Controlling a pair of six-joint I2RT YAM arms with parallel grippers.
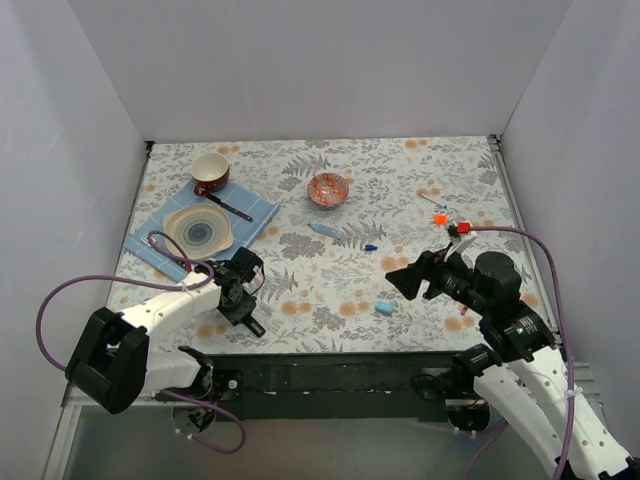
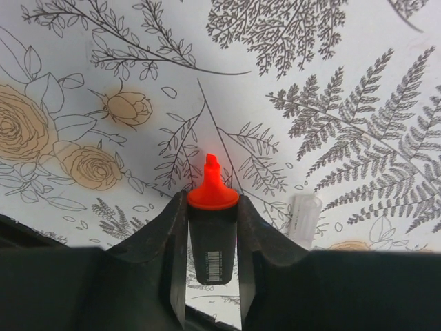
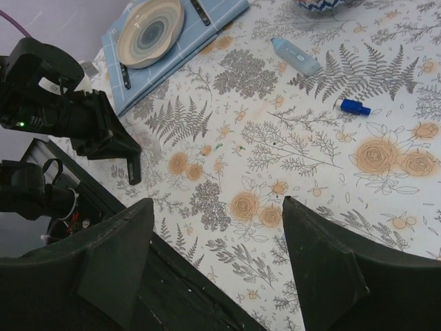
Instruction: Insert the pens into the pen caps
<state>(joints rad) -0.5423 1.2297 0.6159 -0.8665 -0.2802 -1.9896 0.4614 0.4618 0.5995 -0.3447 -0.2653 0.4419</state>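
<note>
One black marker (image 2: 211,241) sits clamped between the left gripper (image 2: 211,207) fingers.

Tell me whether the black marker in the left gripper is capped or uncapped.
Uncapped. The black marker sits clamped in the left gripper, its orange tip bare, no cap on it.

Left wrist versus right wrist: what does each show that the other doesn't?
Only left wrist: the orange tip of the black marker, clamped in the left gripper. Only right wrist: light blue pen, dark blue cap, plate on the blue cloth, and the open right gripper. Both: the floral tablecloth and the left gripper.
</note>
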